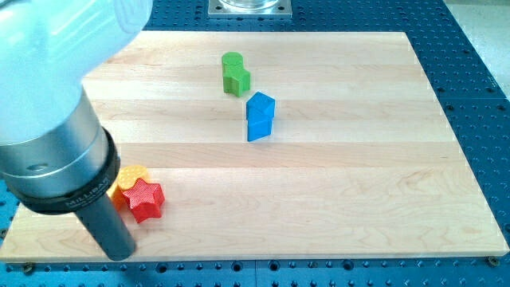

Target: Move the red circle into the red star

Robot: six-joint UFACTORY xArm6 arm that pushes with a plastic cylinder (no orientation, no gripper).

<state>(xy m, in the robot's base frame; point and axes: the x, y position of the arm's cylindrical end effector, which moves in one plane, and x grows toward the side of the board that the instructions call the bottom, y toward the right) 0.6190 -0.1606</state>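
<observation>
The red star (145,199) lies near the board's bottom left corner. A yellow-orange block (132,176) touches it on its upper left side and is partly hidden by the arm. No red circle shows; the arm's large body covers the board's left part. My tip (119,255) rests on the board just left of and below the red star, a small gap away from it.
A green block (235,73) lies near the view's top centre. A blue block (260,116) lies just below and right of it. The wooden board (358,199) sits on a blue perforated table, and its bottom edge runs just below my tip.
</observation>
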